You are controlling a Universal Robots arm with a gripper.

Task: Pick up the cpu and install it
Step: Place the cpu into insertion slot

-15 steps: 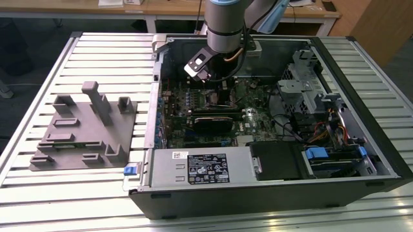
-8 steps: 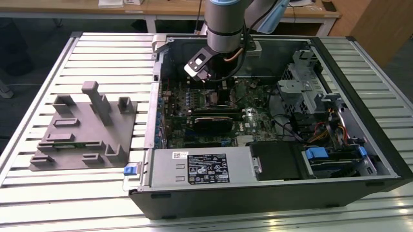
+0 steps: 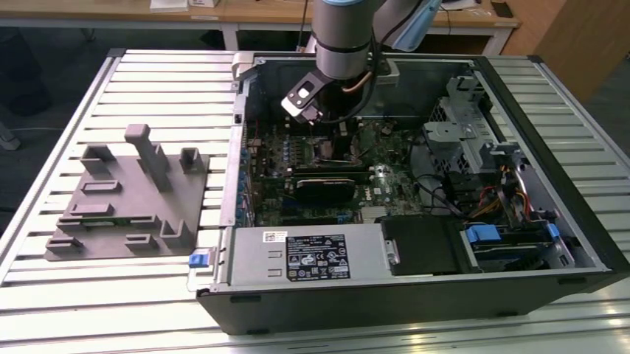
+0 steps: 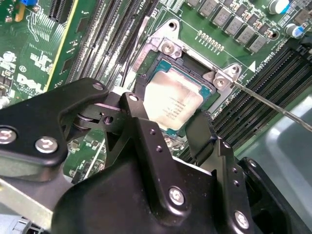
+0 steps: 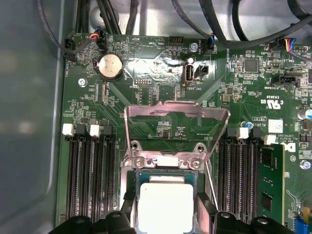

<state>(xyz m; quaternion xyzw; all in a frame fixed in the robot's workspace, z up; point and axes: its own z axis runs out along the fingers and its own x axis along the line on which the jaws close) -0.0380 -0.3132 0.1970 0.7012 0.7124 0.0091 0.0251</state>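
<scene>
The cpu (image 4: 173, 97), a pale silver square chip, lies in the black-framed socket (image 4: 163, 61) on the green motherboard (image 5: 146, 63) inside the open computer case (image 3: 414, 295). My gripper (image 4: 168, 116) is low over the socket, and its two black fingers (image 4: 141, 114) are open on opposite sides of the cpu (image 5: 165, 204), not touching it. In the first wrist view the gripper (image 5: 165, 217) straddles the chip, and the socket's metal load plate (image 5: 175, 126) stands raised behind it. The exterior view shows the gripper (image 3: 313, 124) down inside the case, above the board.
A grey fixture (image 3: 123, 199) with upright posts lies on the slatted table at the exterior view's left. A thin socket lever (image 4: 273, 102) sticks out beside the socket. Memory slots (image 5: 90, 180) flank it, one holding a module (image 5: 270, 180). A black block (image 3: 330, 184), cables and drive bays crowd the case.
</scene>
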